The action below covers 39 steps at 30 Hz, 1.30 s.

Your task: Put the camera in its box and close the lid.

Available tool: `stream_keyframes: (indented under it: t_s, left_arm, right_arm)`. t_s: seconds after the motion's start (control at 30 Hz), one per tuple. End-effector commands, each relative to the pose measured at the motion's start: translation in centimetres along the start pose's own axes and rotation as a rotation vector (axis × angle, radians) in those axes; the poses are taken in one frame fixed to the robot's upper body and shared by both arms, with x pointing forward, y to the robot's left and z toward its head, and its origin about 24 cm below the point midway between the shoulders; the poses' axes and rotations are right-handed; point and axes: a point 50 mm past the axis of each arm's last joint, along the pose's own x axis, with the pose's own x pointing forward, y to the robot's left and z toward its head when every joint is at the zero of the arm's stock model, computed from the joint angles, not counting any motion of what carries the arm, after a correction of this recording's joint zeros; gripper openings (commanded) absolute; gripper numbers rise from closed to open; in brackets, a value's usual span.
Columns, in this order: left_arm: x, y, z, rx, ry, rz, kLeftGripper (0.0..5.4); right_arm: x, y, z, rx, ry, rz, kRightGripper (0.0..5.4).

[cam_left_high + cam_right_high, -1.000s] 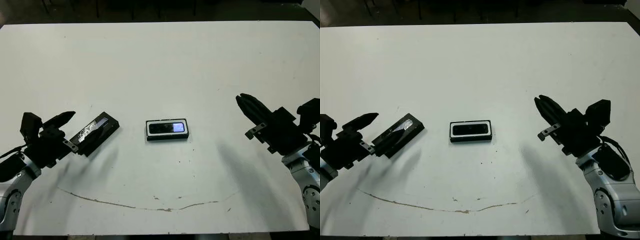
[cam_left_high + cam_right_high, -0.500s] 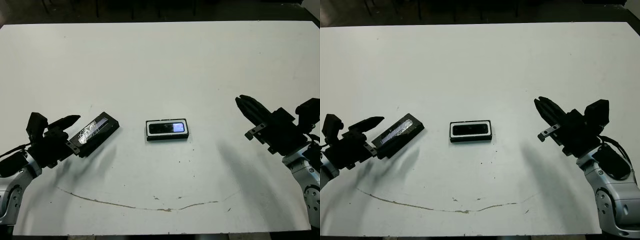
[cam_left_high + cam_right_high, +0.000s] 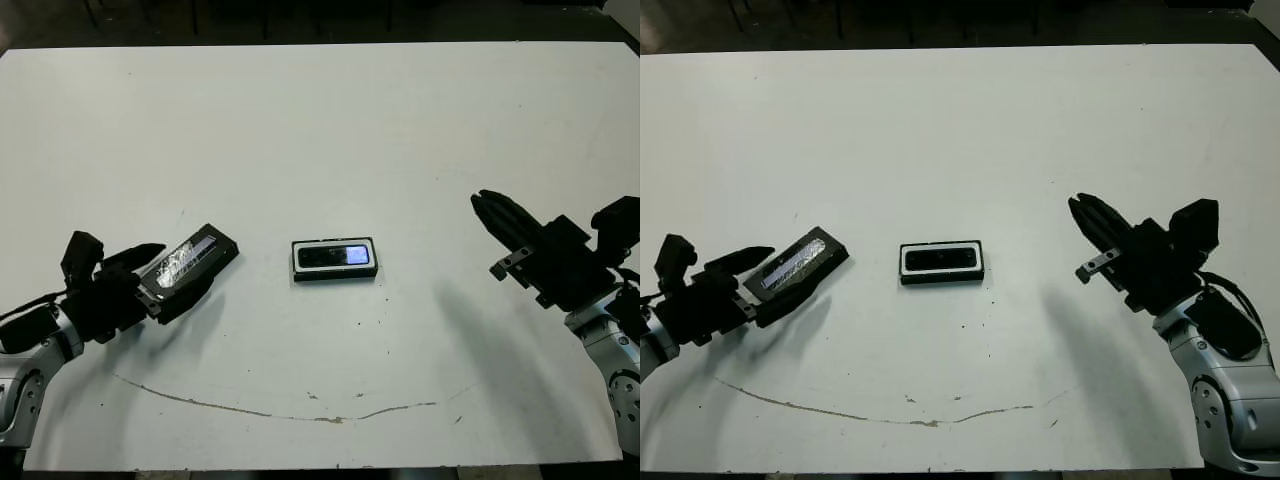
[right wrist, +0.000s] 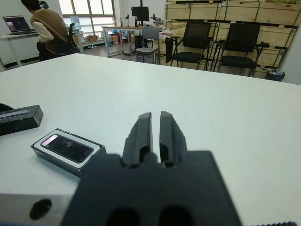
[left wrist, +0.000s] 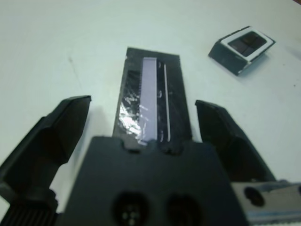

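1. White table (image 3: 320, 120), matte; a thin brown crack-like line curves along its near edge, a few small dark specks around it.
2. Room beyond the far edge, right wrist view: black chairs, stacked wooden crates, desks by windows, a seated person (image 4: 44, 30) at a laptop.
3. Box (image 3: 335, 260) sits near the table's middle, toward the near edge, camera (image 3: 335, 256) lying inside it, screen up.
4. Lid (image 3: 188, 262) lies flat near the left edge, angled, silver strip up, well apart from the box.
5. Left gripper (image 5: 141, 127): fingers spread wide, one on each long side of the lid's near end; contact cannot be told.
6. Right gripper (image 4: 155, 134): fingers nearly together, narrow slit, holding nothing, above the table near its right edge.
7. Far half of the table bare; open surface between box and each gripper.
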Motion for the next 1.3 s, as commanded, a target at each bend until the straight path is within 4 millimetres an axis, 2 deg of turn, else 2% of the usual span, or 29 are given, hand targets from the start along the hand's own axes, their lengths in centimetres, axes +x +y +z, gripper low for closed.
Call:
stream_keyframes:
  t_s: [0.03,0.2,0.3,0.43,0.7,0.83,1.07,1.3]
  left_arm:
    - [-0.3,0.4,-0.8,0.028,0.04,0.028,5.39]
    - [-0.2,0.4,-1.6,0.061,0.034,0.065,5.39]
    - [-0.1,0.1,-1.8,0.11,0.063,0.091,5.09]
    - [0.0,-0.6,-1.9,0.173,0.071,0.1,4.37]
    - [0.2,-1.3,-1.2,0.212,0.091,-0.032,2.9]
    - [0.3,-1.5,-0.8,0.25,0.106,-0.094,2.83]
    - [0.3,-1.7,-0.2,0.197,0.061,-0.095,2.83]
    - [0.2,-1.3,2.9,0.197,-0.084,-0.039,2.83]
  right_arm:
    - [-0.4,-0.2,-0.5,0.003,0.035,-0.001,0.0]
    - [-0.4,-0.1,-0.4,0.001,0.043,-0.003,0.0]
    - [-0.5,-0.2,-0.5,0.004,0.041,-0.004,0.0]
    - [-0.6,-0.2,-0.6,0.0,0.044,-0.005,0.0]
    - [-0.6,-0.2,-0.6,-0.003,0.053,-0.012,0.0]
    - [-0.7,-0.2,-0.7,-0.003,0.056,-0.012,0.0]
    - [-0.8,-0.2,-0.8,-0.004,0.055,-0.015,0.0]
    - [-1.0,-0.1,-0.9,0.0,0.068,-0.032,0.0]
